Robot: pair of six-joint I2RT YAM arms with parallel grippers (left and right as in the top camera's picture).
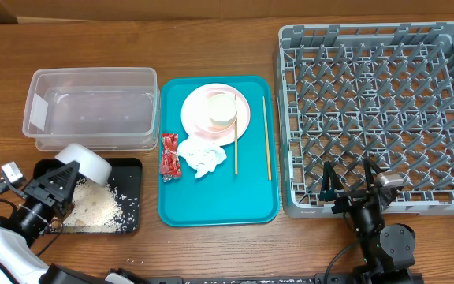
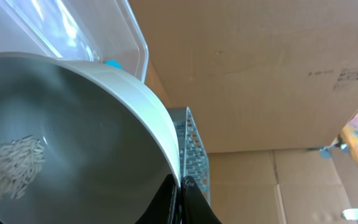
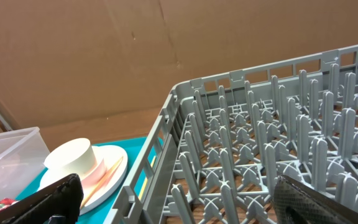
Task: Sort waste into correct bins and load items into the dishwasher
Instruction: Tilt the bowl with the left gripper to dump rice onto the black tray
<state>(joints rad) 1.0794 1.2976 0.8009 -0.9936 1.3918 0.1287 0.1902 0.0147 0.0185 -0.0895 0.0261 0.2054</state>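
Where the counter's front left corner lies, the left gripper (image 1: pixel 65 177) is clenched on the rim of a white round bowl (image 1: pixel 85 162), which is tipped over a shallow black rectangular plastic tray (image 1: pixel 135 197). Loose white rice grains (image 1: pixel 93 207) are piled in that tray, and the left wrist view shows more grains clinging inside the bowl. Behind it, toward the back left edge, sits a clear rectangular plastic tub (image 1: pixel 89 106).

At the counter's middle a teal rectangular serving tray (image 1: pixel 219 201) carries a small red shiny wrapper (image 1: pixel 170 154) and just beside it a crumpled white tissue (image 1: pixel 201 154). Behind these sits a round white plate (image 1: pixel 215 110) with a small white cup (image 1: pixel 221 109) on it. Of the two thin wooden chopsticks (image 1: pixel 236 146), one crosses the plate's right rim and the other lies along the tray's right side.

Filling the right side is a large square grey plastic dish rack (image 1: pixel 377 114). The right gripper (image 1: pixel 349 180) hangs released, fingers spread wide, at the rack's front edge.
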